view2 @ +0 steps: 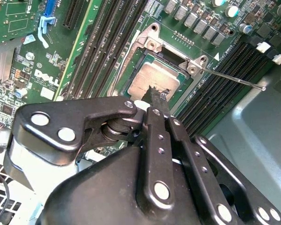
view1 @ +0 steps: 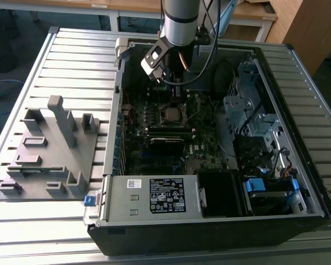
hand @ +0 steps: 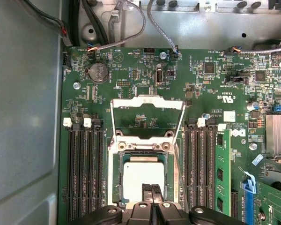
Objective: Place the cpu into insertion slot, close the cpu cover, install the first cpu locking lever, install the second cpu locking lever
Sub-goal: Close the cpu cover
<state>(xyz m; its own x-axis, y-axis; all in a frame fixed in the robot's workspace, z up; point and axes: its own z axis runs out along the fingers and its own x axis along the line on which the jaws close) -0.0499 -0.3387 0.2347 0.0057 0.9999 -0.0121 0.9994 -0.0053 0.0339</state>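
The cpu [hand: 140,172], a silvery square, lies flat in the insertion slot [hand: 116,174] on the green board. The socket [view1: 171,114] sits mid-case in the exterior view. The cpu cover [hand: 147,99], a thin metal frame, is swung open and lies back from the socket on its hinge side. A thin locking lever [view2: 234,79] sticks out unlatched beside the socket. My gripper [hand: 151,191] hovers just above the cpu [view2: 147,77], its fingertips [view2: 155,96] pressed together with nothing between them. In the exterior view the gripper [view1: 175,83] hangs over the board's far side.
Black memory slots [hand: 84,173] flank the socket on both sides, and a green memory module [hand: 221,173] stands in one. A finned heat sink [hand: 277,133], cables [view1: 220,66], drive cages [view1: 248,110] and the power supply [view1: 154,196] crowd the case. A grey fixture [view1: 49,143] sits on the exterior view's left.
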